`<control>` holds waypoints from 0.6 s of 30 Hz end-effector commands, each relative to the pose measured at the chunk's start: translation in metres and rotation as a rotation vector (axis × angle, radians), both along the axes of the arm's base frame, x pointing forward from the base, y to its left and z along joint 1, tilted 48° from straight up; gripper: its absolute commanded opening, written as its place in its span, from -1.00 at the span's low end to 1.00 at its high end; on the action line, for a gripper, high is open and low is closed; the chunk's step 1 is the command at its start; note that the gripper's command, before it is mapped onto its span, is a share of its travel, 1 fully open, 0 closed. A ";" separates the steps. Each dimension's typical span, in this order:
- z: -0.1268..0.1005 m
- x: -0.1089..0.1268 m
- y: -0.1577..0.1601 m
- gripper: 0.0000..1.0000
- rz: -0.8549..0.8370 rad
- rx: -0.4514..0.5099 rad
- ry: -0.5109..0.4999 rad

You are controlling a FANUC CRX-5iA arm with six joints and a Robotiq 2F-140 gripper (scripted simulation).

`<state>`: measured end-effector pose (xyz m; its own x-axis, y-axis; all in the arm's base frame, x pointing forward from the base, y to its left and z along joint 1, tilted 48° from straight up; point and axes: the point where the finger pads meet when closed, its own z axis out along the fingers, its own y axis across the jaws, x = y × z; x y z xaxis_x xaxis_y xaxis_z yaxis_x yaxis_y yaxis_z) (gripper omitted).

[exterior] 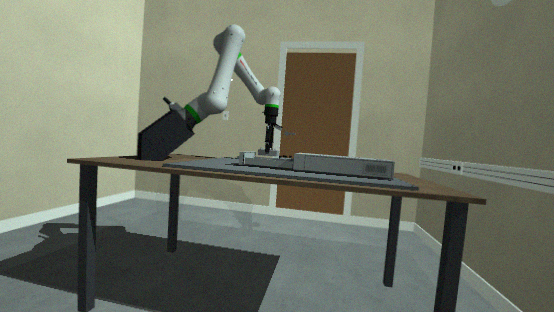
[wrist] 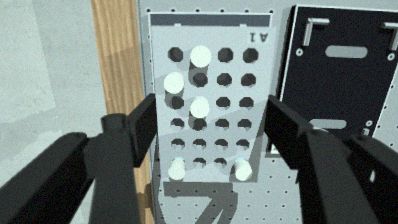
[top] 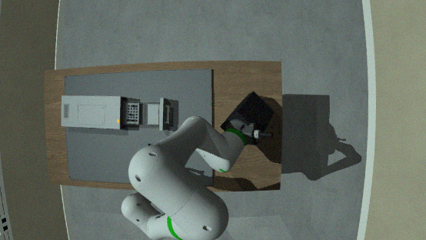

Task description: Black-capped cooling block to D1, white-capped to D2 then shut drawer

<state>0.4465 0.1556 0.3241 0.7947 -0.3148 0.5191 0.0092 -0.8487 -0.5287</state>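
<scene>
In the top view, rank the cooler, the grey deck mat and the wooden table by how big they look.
1. Wooden table, largest; it reaches past the mat on every side.
2. Grey deck mat, covering most of the table's left part.
3. Cooler, smallest, lying wholly on the mat.
The arm hides part of the table and mat, but the order holds.

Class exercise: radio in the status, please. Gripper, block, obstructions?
Gripper shut on the white-cap cooling block. Five white-capped tubes seated. Black deck slot alongside. Nothing seen in the way.
</scene>
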 end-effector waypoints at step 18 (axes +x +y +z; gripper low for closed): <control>-0.001 0.002 0.001 -0.80 0.000 0.000 -0.002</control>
